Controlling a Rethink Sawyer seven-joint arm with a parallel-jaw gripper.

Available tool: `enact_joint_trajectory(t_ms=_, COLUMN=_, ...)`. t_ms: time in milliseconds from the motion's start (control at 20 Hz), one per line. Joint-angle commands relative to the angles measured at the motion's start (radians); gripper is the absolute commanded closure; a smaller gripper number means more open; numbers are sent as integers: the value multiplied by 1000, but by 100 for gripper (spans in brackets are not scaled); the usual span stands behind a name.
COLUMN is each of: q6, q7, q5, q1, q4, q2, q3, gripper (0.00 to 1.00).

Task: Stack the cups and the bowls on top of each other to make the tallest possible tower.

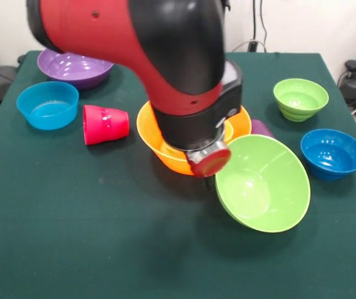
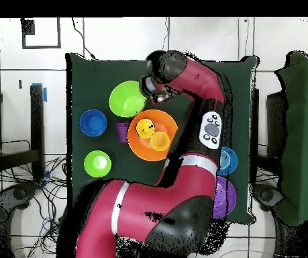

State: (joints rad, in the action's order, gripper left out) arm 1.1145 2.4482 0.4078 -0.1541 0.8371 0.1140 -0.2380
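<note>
While its grip stays hidden, end effector (image 2: 158, 91) beside tilted large green bowl (image 1: 263, 183) and orange bowl (image 1: 153, 134).

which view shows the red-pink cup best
The front view: the red-pink cup lies on its side between the small blue bowl and the large orange bowl, fully visible. In the overhead view the arm hides it.

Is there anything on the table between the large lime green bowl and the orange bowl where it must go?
Nothing visible stands between them. The large lime green bowl lies tilted right beside the orange bowl, their rims close together. Two yellow cups already sit inside the orange bowl. A purple cup lies at its side.
</note>
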Motion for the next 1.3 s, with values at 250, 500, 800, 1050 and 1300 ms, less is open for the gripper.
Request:
enact_joint_trajectory(t_ms=250, q6=57, q7=-263, q5=-20, q1=-79, q4=25, q2=-54, q3=287, gripper=0)
enact_joint_trajectory(t_ms=500, q6=5, q7=-242, q5=-25, q1=-79, q4=87, q2=-26, q3=328, gripper=0)
enact_joint_trajectory(t_ms=800, q6=5, q7=-211, q5=-46, q1=-81, q4=102, q2=-10, q3=341, gripper=0)
enact_joint_trajectory(t_ms=1050, q6=-71, q7=-180, q5=-129, q1=-41, q4=129, q2=56, q3=259, gripper=0)
enact_joint_trajectory(t_ms=1300, q6=-175, q7=-222, q5=-260, q1=1, q4=155, q2=136, q3=179, gripper=0)
